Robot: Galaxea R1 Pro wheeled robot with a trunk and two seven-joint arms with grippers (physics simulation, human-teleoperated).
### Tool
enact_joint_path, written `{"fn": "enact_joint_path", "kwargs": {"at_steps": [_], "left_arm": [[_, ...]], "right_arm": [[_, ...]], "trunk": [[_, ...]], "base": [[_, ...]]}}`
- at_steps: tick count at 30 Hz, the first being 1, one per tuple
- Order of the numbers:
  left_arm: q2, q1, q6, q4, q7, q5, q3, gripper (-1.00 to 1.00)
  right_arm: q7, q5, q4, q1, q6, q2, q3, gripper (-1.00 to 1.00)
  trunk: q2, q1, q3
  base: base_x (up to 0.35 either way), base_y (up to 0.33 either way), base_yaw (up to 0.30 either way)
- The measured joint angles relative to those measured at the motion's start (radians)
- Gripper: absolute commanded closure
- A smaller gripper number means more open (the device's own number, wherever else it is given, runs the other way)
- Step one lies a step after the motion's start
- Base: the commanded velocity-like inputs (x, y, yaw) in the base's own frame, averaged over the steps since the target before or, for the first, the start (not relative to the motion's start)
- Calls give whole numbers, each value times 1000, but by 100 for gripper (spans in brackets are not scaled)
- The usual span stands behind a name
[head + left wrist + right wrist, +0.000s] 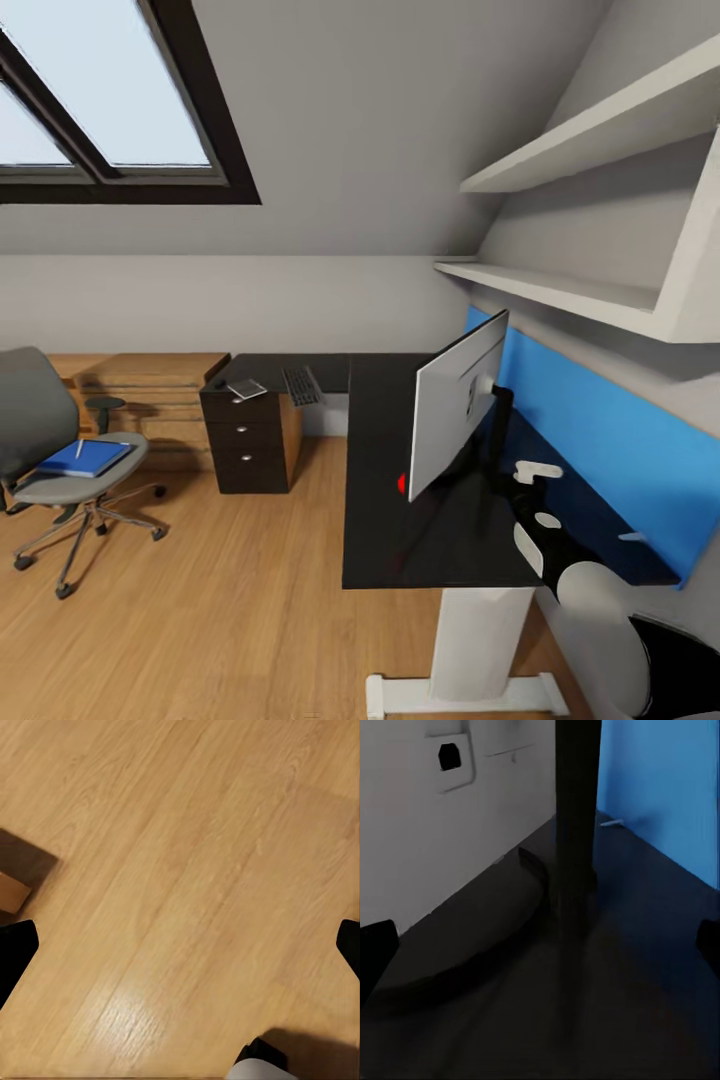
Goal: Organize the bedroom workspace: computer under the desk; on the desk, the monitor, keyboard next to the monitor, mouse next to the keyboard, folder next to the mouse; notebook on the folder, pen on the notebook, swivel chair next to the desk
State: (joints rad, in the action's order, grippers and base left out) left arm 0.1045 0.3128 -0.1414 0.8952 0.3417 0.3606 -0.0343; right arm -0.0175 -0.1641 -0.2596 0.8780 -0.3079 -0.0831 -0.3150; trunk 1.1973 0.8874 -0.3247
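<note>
Sloped attic walls and one skylight [110, 90] frame my head view; one black L-shaped surface [400, 520] carries one monitor [455, 415], one keyboard [302, 385] and one notebook [247, 389]; one swivel chair [60, 450] stands well apart on the wood floor [230, 600], bearing one blue folder [88, 458] with a pen [79, 448] on it. Left wrist: two dark fingers [15, 952] spread apart above bare floor. Right wrist: fingers [376, 945] apart over the surface, the monitor's stand [576, 825] between and beyond them, blue wall panel [660, 787] behind.
</note>
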Motion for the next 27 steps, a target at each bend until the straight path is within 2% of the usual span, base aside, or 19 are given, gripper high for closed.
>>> {"fn": "enact_joint_path", "kwargs": {"at_steps": [3,6,7,10,11,14,15,16,17,18,19,22,24,27], "left_arm": [[-1,0,0,-1,0,-1,0,-100],[-1,0,-1,-2,0,-1,0,-100],[-1,0,-1,-2,0,-1,0,-100],[-2,0,-1,-2,0,-1,1,-100],[-2,0,-1,-2,0,-1,1,-100],[-2,0,-1,-2,0,-1,1,-100],[-2,0,-1,-2,0,-1,1,-100],[-2,0,-1,-2,0,-1,1,-100],[-2,0,-1,-2,0,-1,1,-100],[-2,0,-1,-3,0,-1,2,-100],[-2,0,-1,-3,0,-1,2,-100],[-2,0,-1,-3,0,-1,3,-100],[-2,0,-1,-3,0,-1,3,-100],[-2,0,-2,-4,0,-2,3,-100]], "right_arm": [[0,1,-6,0,11,6,1,-100],[0,0,-39,0,68,29,0,-100],[-1,-2,-71,-1,116,44,0,-100],[-2,-2,-174,-20,251,68,-1,-100],[-2,-1,-248,-44,328,77,-4,-100],[-6,-1,-403,-104,464,100,-2,-100],[-9,-2,-527,-153,552,124,-3,-100],[-10,-2,-596,-181,596,137,-3,-100],[-14,-3,-723,-233,671,164,-4,-100],[-16,-4,-789,-260,706,177,-4,-100],[-24,-5,-898,-305,761,196,-4,-100],[-40,-3,-1052,-370,837,219,-4,-100],[-46,-2,-1111,-395,869,226,-3,-100],[-50,1,-1148,-410,887,231,0,-100]], "trunk": [[0,0,0],[0,0,0],[0,-1,0],[0,-1,0],[0,-1,0],[0,-1,0],[0,-1,0],[0,-1,0],[0,-1,0],[0,-1,0],[0,-1,0],[0,-1,0],[0,-1,0],[0,-1,0]], "base": [[-85,18,0],[-35,7,0],[-19,4,0],[-9,2,0],[-5,1,0],[-3,1,0],[-2,0,0],[-1,0,0],[0,0,0],[0,0,0],[0,0,0],[0,0,0],[0,0,0],[0,2,0]]}}
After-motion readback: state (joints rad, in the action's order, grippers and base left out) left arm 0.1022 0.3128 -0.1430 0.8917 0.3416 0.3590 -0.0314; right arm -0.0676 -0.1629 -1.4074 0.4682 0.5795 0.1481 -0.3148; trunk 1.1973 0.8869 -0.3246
